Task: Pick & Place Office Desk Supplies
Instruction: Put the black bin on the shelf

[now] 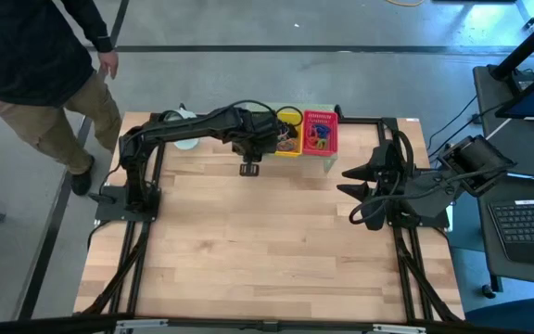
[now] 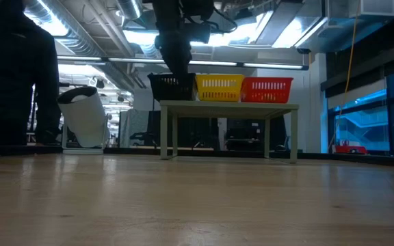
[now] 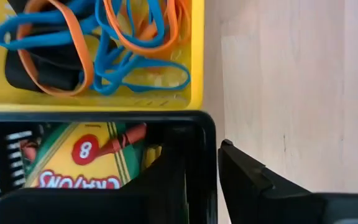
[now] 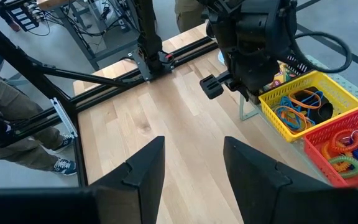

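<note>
Three mesh trays stand in a row on a pale green shelf [image 2: 228,106] at the table's far edge: black [image 2: 172,87], yellow [image 1: 288,139] and red-pink [image 1: 321,133]. The left wrist view shows a yellow-green crayon box [image 3: 79,165] lying in the black tray [image 3: 104,117]. Blue and orange loops [image 3: 104,50] lie in the yellow tray [image 3: 92,102]. My left gripper [image 1: 248,158] is open over the black tray's near side, with one finger above the tray and the other [image 3: 247,180] outside it, over the table. My right gripper [image 4: 191,168] waits open at the table's right.
The red-pink tray holds coloured coils [image 4: 347,146]. A person [image 1: 35,74] stands beyond the table's far left corner. A pale round thing [image 1: 185,139] sits by the left arm. Bare wood [image 1: 267,241] stretches from the shelf to the near edge.
</note>
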